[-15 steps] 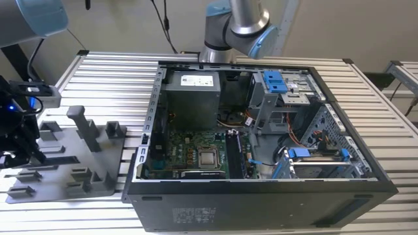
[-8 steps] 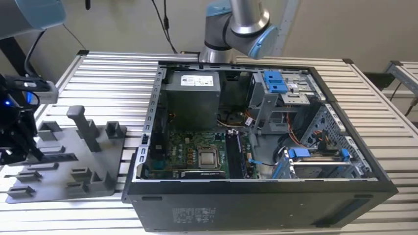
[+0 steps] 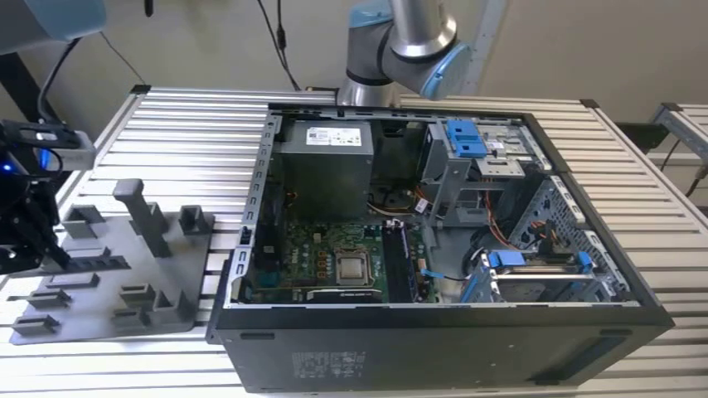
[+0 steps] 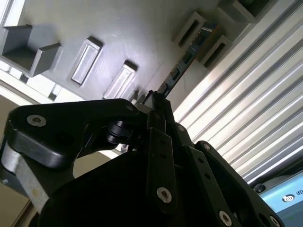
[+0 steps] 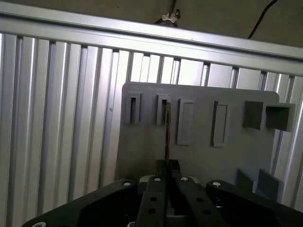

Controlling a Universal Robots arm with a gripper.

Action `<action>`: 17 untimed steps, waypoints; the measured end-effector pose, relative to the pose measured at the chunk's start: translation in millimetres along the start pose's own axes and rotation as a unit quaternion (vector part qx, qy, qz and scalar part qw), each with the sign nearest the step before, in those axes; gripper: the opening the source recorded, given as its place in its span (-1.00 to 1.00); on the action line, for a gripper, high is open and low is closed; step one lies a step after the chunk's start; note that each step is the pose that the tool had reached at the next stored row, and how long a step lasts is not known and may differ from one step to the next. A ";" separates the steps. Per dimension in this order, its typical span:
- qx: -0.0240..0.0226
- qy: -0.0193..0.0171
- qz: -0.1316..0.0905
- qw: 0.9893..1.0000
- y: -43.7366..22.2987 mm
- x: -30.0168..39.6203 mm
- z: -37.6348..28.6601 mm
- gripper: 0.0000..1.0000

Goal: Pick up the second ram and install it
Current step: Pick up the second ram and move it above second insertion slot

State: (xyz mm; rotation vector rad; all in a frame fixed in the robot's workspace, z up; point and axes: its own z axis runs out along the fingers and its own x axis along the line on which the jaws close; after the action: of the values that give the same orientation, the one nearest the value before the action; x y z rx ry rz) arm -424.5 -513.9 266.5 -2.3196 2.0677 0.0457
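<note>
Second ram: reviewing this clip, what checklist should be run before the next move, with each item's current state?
1. Gripper shut on the second ram: ok, it pinches the stick's end in both wrist views.
2. Ram lifted clear of the grey holder: ok, its far end hangs above the holder blocks.
3. Ram in line with the gripper: ok in the first wrist view.
4. Computer case open on top: ok.
5. Free slot on the motherboard: cannot tell.
</note>
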 end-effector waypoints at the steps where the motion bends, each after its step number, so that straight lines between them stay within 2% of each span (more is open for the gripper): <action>1: 0.000 0.000 0.001 1.000 0.0 0.0 -0.7 -0.73; 11: 0.001 0.000 0.017 1.000 -0.1 -0.2 -6.0 -0.73; 17: 0.001 0.000 0.021 1.000 0.0 -0.6 -13.9 -0.73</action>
State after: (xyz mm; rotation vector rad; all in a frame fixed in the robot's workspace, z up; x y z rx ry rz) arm -424.6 -513.9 280.5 -2.2757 2.1147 0.0443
